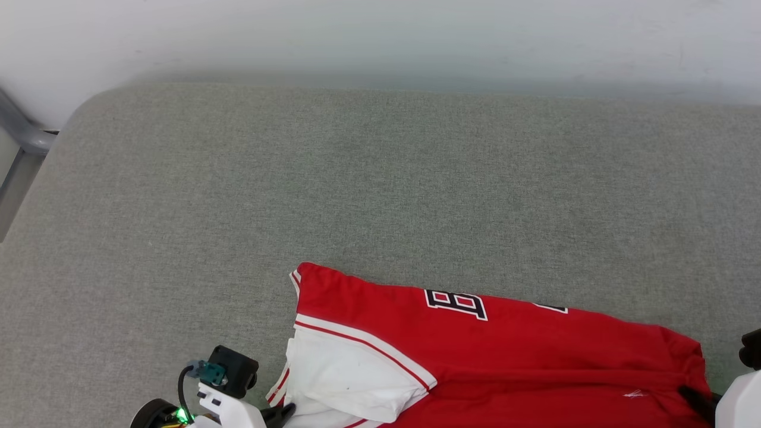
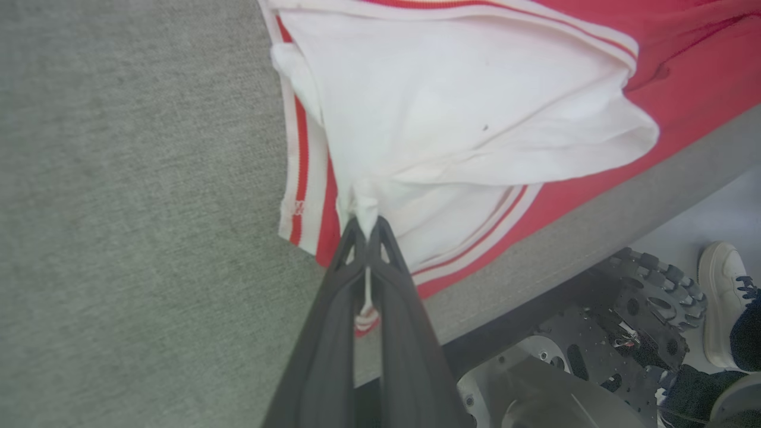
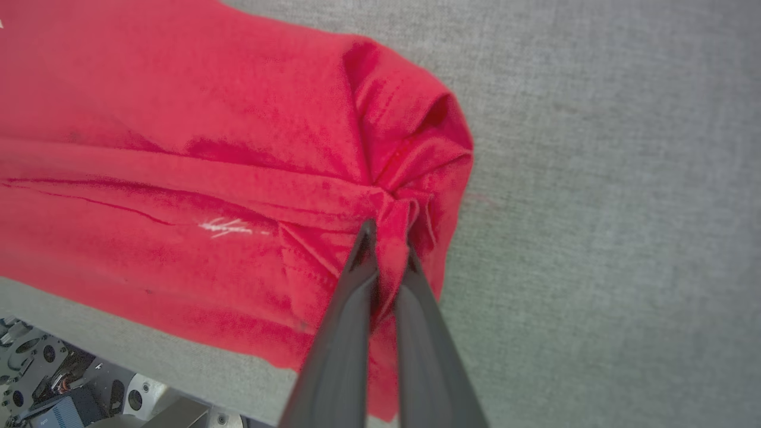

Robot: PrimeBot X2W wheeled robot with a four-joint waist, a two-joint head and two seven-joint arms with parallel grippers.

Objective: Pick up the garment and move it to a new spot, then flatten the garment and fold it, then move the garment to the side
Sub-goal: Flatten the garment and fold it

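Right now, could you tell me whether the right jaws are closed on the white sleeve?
No, the right jaws pinch a bunched red fold of the garment in the right wrist view.

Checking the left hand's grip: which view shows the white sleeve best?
The left wrist view: the white sleeve spreads across it, and the left hand is shut on its bunched fabric. The head view shows it smaller, near the bottom edge. The right wrist view gives the jersey's red body.
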